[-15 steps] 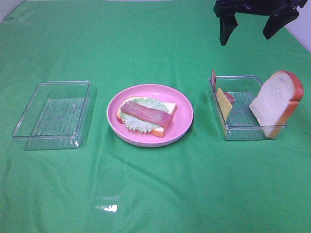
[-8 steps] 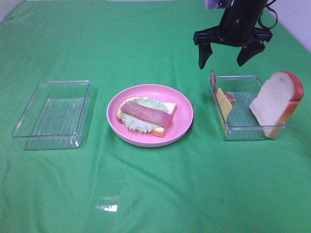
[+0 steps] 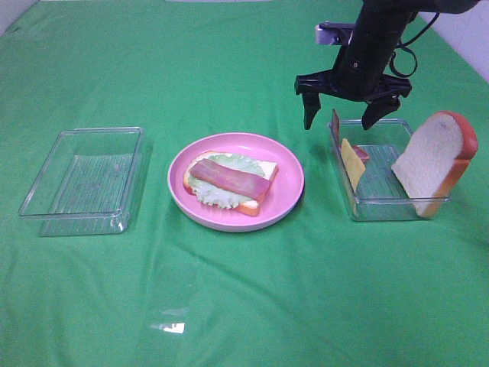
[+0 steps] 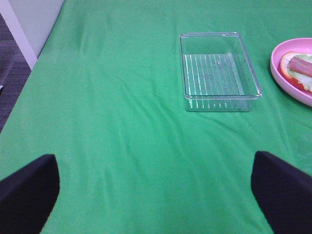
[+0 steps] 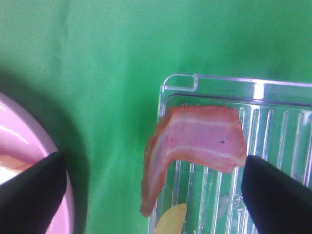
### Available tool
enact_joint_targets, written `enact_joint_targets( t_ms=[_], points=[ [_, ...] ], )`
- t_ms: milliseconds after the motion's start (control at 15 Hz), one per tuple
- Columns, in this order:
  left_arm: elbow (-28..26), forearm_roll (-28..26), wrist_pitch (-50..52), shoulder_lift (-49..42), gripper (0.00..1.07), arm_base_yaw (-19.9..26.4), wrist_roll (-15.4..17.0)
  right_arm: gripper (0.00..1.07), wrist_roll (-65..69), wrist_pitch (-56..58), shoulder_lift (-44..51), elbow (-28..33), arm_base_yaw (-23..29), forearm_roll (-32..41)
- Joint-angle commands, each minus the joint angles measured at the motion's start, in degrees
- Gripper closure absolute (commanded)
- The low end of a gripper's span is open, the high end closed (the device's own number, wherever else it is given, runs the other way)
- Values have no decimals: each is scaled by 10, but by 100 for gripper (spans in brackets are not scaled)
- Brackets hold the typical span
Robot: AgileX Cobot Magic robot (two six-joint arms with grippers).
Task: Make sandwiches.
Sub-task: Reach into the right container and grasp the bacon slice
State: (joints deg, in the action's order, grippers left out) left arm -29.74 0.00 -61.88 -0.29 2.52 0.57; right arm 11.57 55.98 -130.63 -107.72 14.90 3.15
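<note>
An open sandwich [image 3: 229, 182] of a bread slice, lettuce and a bacon strip lies on the pink plate [image 3: 229, 222]. The right clear tray [image 3: 382, 208] holds a bread slice [image 3: 434, 162] leaning on its right wall, a yellow cheese slice [image 3: 352, 163] and a bacon strip [image 3: 335, 122] draped over its far left rim. My right gripper [image 3: 338, 121] hangs open just above that strip. In the right wrist view the bacon strip [image 5: 195, 141] lies between the two fingers, untouched. My left gripper [image 4: 156, 195] is open and holds nothing, well short of the left tray [image 4: 219, 103].
An empty clear tray [image 3: 84, 182] stands left of the plate. A green cloth covers the table, with a small shiny scrap [image 3: 174, 327] near the front. The plate's rim [image 5: 19, 131] lies close beside the right gripper's finger.
The right gripper has come down from the far edge of the table and shifted left, and now hangs over the far left corner of the right tray. Nothing else moved.
</note>
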Motion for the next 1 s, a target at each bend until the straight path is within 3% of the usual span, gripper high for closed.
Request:
enact_joint_targets(
  t_ms=[67,667,1000],
  points=[
    [1,0,4,-9,6,1,-1,16,57,-12,-6,-4,-1,-23],
    [1,0,4,-9,6,1,-1,22,88,-20,-6,-3,-1,-32],
    [1,0,4,-9,6,1,-1,22,62,-31,-7,-3,-1,6]
  ],
)
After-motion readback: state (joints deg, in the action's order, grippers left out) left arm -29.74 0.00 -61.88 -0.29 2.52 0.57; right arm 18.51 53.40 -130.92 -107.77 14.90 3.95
